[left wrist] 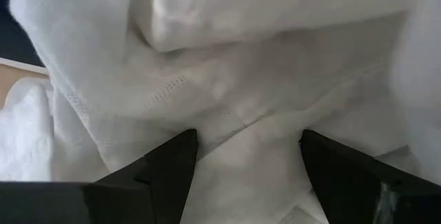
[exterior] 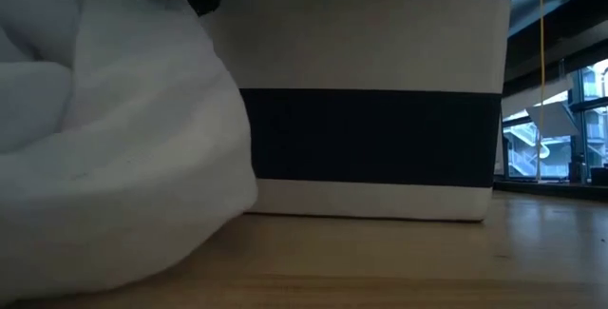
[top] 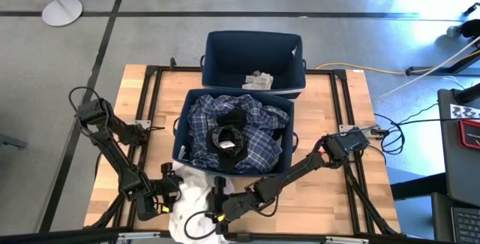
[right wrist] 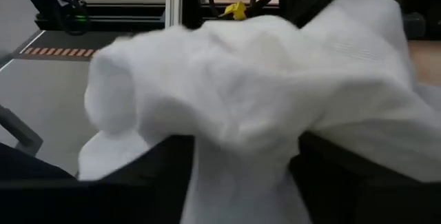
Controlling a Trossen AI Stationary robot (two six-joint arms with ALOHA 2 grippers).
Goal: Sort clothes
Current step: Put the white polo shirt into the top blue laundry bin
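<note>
A white garment [top: 191,199] lies bunched on the table's near edge, in front of the near navy bin [top: 180,131]. That bin holds a dark blue plaid garment [top: 259,146] with a black one [top: 229,135] on top. A small pale garment [top: 259,80] lies in the far bin [top: 225,49]. My left gripper [top: 171,195] is open at the white garment's left side, slanting down onto it. My right gripper [top: 223,208] is open at its right side. In the low view the white garment [exterior: 104,157] heaps up at the left, before the bin's wall [exterior: 370,109]. My left gripper [left wrist: 248,151] is open and comes slanting down from the table's left. A flat stretch of the white cloth [left wrist: 248,124] lies between its fingertips. I cannot tell whether the tips touch it. My right gripper [right wrist: 241,176] is open, and a thick bunch of the white garment [right wrist: 241,148] sits between its fingers [right wrist: 337,172]. The cloth spills over both fingers. The fingers come nearly level from the table's right. The cloth between them is slack and hangs above the table.
The two navy bins stand one behind the other down the table's middle. Bare wood shows to the right of the near bin [top: 337,191] and to the left of it [top: 127,109]. A black frame [top: 154,71] runs along the table's edges.
</note>
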